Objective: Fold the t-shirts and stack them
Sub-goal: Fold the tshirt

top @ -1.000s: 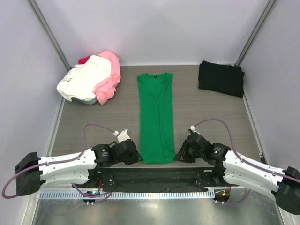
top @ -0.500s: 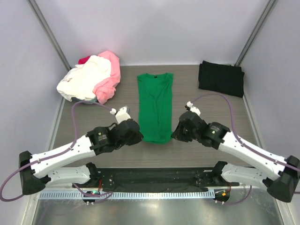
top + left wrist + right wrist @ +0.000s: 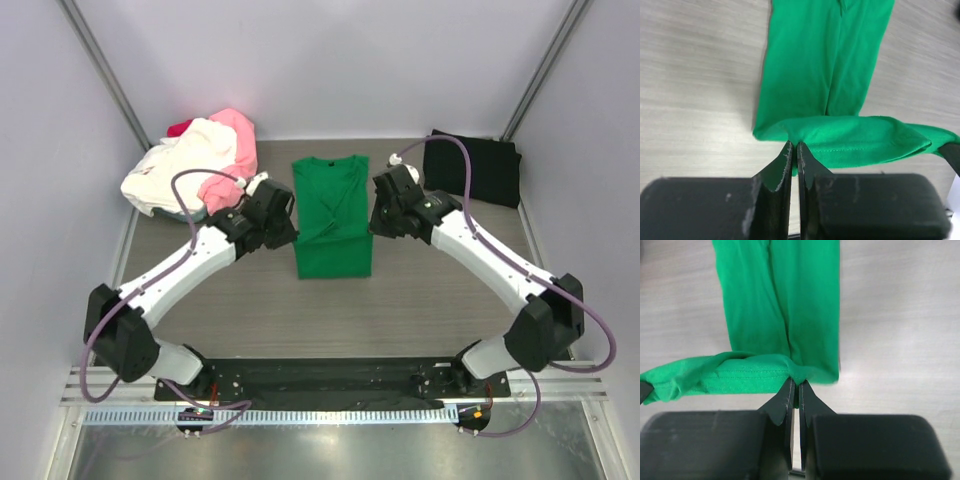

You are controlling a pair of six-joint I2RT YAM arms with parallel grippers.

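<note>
The left gripper (image 3: 794, 146) pinches the hem of the green t-shirt (image 3: 825, 65), its jaws pressed together on the cloth. The hem is raised in a band stretching rightward. Beyond it, the shirt lies flat on the pale wood-grain table (image 3: 695, 80).

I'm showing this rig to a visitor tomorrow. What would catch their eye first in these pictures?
The green shirt in the middle of the table draws the eye: the left gripper and right gripper each pinch a corner of its hem, held doubled over the rest of it. Next come the pink, white and red pile at the far left and the folded black shirt at the far right.
</note>
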